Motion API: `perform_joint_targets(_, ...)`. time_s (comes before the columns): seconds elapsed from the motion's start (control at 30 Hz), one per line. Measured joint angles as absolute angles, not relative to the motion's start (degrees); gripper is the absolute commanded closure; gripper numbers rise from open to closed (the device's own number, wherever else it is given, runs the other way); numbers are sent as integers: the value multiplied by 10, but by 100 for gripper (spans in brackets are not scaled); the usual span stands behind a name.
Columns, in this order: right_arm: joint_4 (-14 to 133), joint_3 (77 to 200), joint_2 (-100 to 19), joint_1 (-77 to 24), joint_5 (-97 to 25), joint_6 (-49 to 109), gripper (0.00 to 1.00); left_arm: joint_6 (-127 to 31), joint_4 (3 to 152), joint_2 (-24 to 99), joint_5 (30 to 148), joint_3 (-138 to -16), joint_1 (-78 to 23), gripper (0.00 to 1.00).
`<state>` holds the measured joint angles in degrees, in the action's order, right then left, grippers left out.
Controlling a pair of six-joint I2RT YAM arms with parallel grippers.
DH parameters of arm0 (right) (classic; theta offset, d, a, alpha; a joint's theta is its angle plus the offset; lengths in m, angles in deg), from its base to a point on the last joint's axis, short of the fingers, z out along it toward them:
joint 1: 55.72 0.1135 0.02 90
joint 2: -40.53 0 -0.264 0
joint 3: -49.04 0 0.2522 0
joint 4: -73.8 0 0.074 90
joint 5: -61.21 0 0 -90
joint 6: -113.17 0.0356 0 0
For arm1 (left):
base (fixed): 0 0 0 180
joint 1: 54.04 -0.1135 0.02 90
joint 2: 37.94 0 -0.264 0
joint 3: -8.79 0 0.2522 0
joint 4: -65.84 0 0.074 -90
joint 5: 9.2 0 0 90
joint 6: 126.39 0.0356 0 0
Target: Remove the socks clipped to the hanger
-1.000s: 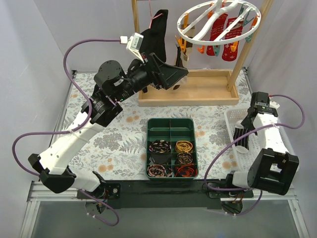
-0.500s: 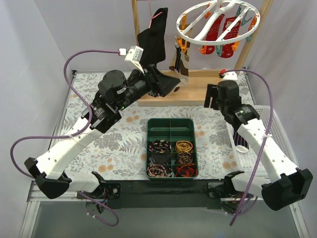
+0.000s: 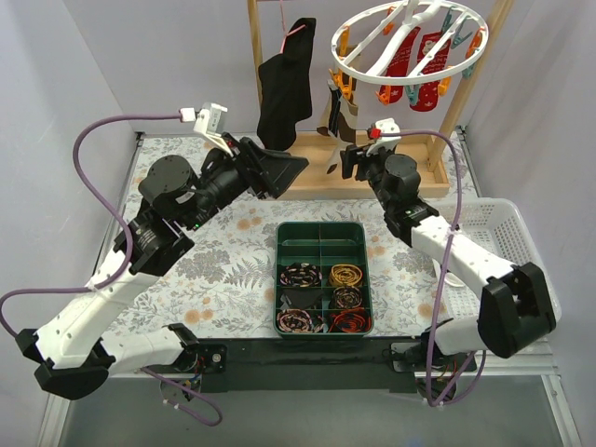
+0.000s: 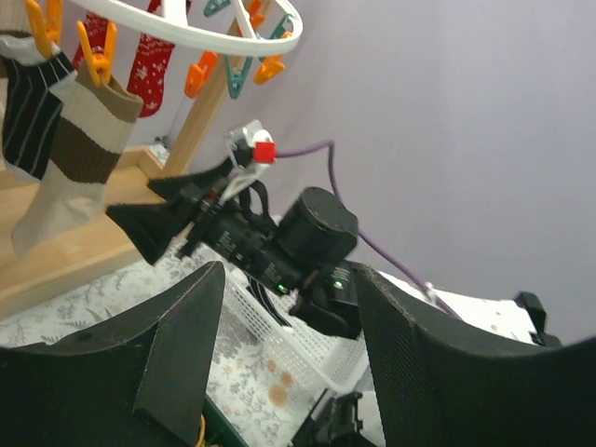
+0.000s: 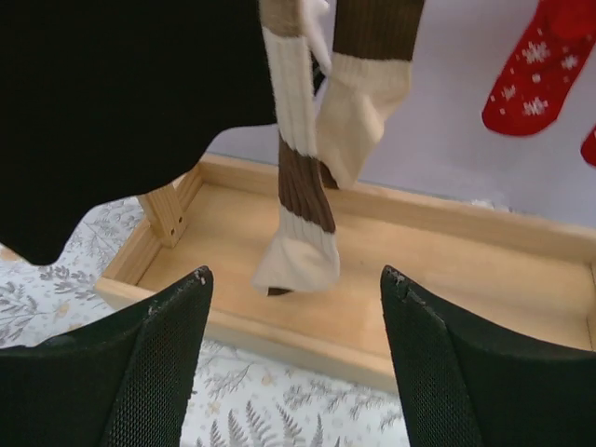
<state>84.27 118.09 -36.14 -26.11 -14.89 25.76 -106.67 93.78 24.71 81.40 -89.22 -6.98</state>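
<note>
The white ring hanger (image 3: 410, 37) hangs at the top right from the wooden frame. Red patterned socks (image 3: 421, 58) are clipped on its far side, and brown-beige striped socks (image 3: 337, 110) on its left side. My right gripper (image 3: 349, 161) is open and empty, just below and in front of the brown-beige socks. In the right wrist view one such sock (image 5: 300, 209) hangs straight ahead between my open fingers (image 5: 296, 275), apart from them. My left gripper (image 3: 289, 168) is open and empty, left of the socks. The left wrist view shows the hanger (image 4: 186, 20) and a brown-beige sock (image 4: 70, 177) at its upper left.
A large black garment (image 3: 284, 88) hangs on the left of the wooden frame (image 3: 372, 177). A green compartment tray (image 3: 279, 279) of coiled bands lies at the centre front. A white basket (image 3: 494, 233) stands at the right. Purple cables loop from both arms.
My right arm swung from the basket at the right up to the wooden frame, below the brown-beige socks. My left arm drew back to the left and lower.
</note>
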Motion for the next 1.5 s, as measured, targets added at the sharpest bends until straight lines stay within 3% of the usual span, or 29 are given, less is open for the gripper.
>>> perform_joint_targets(0.17,924,1191,-427,-261,-166,215,24,-1079,949,220,832,-867,-70,44)
perform_joint_targets(0.3,962,1207,-468,-261,-166,193,40,-1079,951,211,834,-866,-70,44)
perform_joint_targets(0.33,970,1213,-477,-261,-165,189,50,-1079,951,209,834,-866,-70,44)
perform_joint_targets(0.4,983,1222,-492,-261,-165,182,60,-1078,952,206,834,-866,-70,44)
perform_joint_targets(0.53,1009,1222,-498,-261,-166,176,98,-1077,959,199,833,-864,-70,44)
perform_joint_targets(0.83,1031,1218,-493,-261,-185,188,99,-1078,976,200,831,-864,-70,44)
perform_joint_targets(1.07,1007,1191,-431,-261,-204,218,99,-1082,999,273,840,-914,-70,42)
perform_joint_targets(1.27,945,1191,-390,-260,-246,255,99,-1071,1049,403,839,-1052,-70,43)
perform_joint_targets(1.5,898,1174,-357,-260,-271,287,99,-1033,1114,540,759,-1200,-69,43)
